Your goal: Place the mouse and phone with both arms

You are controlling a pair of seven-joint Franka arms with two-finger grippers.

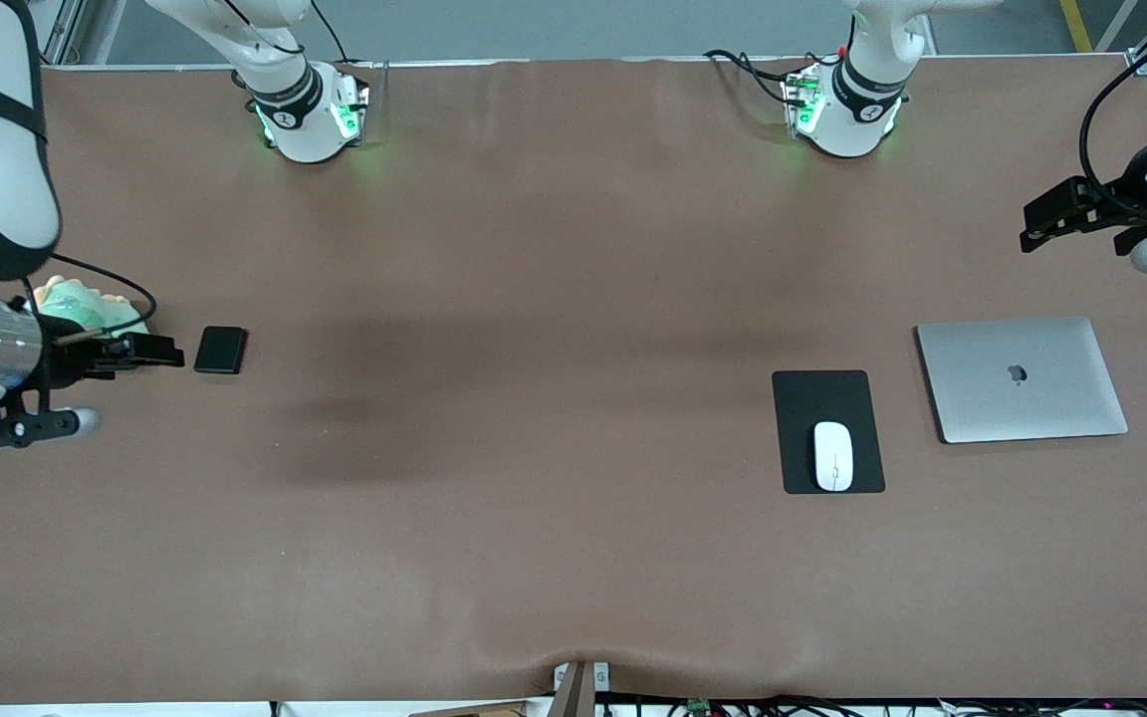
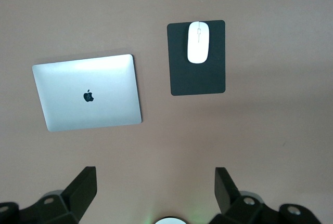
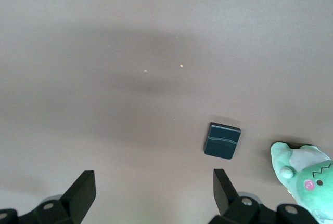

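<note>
The left claw (image 1: 1051, 224) is held up in the air at the left arm's end of the tabletop (image 1: 534, 448), its fingers (image 2: 83, 190) spread wide with nothing between them. Seen from its wrist camera, a closed silver laptop (image 2: 88, 99) lies at about ten o'clock and a black mouse pad (image 2: 197, 78) at about twelve o'clock. The mouse (image 1: 832, 456) (white, glossy, with a thin grey line down its middle) rests on the pad, on the part nearer the front camera. Pad and laptop lie just beside each other, apart, the laptop closer to the left arm's end.

The right claw (image 1: 150, 351) is held over the right arm's end of the tabletop, fingers (image 3: 80, 193) likewise spread and gripping nothing. In the front view the phone (image 1: 221, 350) (a small black slab) is found at three o'clock from the claw tips, flat on the tabletop. A pale green plush toy (image 3: 304, 180) lies near the phone, toward the right arm's end, partly covered by the arm in the front view.
</note>
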